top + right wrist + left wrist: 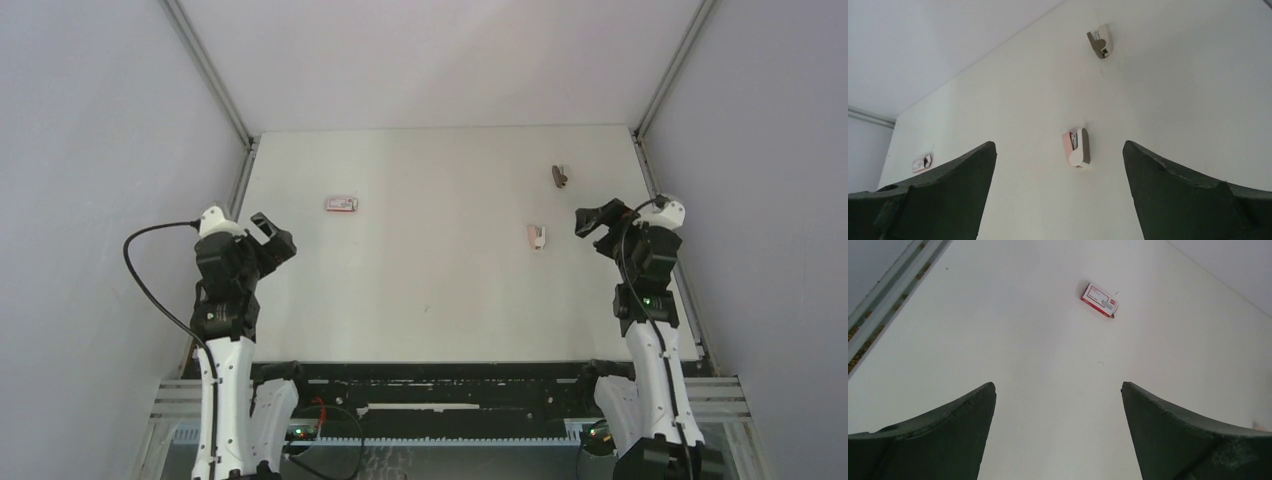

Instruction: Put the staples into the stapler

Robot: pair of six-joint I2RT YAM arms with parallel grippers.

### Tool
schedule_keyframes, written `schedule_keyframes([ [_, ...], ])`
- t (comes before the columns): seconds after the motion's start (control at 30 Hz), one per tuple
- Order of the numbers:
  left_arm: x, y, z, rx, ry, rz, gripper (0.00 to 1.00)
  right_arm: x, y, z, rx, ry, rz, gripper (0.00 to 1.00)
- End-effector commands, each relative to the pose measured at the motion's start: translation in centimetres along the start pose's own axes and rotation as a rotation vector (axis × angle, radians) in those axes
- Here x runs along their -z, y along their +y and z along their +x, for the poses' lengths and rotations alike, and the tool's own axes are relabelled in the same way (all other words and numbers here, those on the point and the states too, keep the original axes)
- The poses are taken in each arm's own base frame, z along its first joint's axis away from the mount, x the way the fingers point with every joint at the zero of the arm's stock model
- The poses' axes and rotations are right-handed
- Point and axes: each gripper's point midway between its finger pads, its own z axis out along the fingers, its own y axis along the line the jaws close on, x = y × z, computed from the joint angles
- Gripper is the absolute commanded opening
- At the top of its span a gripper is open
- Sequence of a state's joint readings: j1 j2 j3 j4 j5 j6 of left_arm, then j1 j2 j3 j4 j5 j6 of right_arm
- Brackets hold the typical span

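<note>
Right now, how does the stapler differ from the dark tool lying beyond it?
The stapler is pale pink and white; the dark tool is grey-brown. The stapler lies nearer the right gripper; the dark tool lies farther back on the table. Both are small and untouched.

Both arms are white on the lower links and black at the joints. A black cable (127,255) loops beside the left arm (228,300); a green light (647,301) shines on the right arm (655,345). The left gripper (1058,390) and right gripper (1059,147) have dark green fingers (948,440), broad, curving to blunt tips.
</note>
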State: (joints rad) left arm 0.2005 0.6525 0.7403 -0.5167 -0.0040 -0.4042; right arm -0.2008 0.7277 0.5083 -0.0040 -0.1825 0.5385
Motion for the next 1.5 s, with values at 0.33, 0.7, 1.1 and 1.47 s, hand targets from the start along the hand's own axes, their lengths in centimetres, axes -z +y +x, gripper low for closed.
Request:
schedule_keyframes([
  [0.33, -2.3, -12.5, 3.4, -0.075, 0.133, 0.309, 1.00, -4.4, 3.1, 7.5, 0.351, 0.408, 0.158, 0.87],
  [0.7, 1.6, -14.4, -1.0, -0.237, 0.169, 0.436, 1.00, -9.8, 0.3, 10.9, 0.323, 0.611, 0.242, 0.84],
  [1.1, -0.8, -10.7, -2.2, -0.138, 0.104, 0.324, 1.00, -12.2, -0.5, 15.7, 0.424, 0.732, 0.275, 0.69],
  [1.47, -1.3, -9.9, -0.9, -0.141, 0.124, 0.304, 1.00, -13.4, -1.6, 15.9, 0.474, 0.741, 0.361, 0.54],
])
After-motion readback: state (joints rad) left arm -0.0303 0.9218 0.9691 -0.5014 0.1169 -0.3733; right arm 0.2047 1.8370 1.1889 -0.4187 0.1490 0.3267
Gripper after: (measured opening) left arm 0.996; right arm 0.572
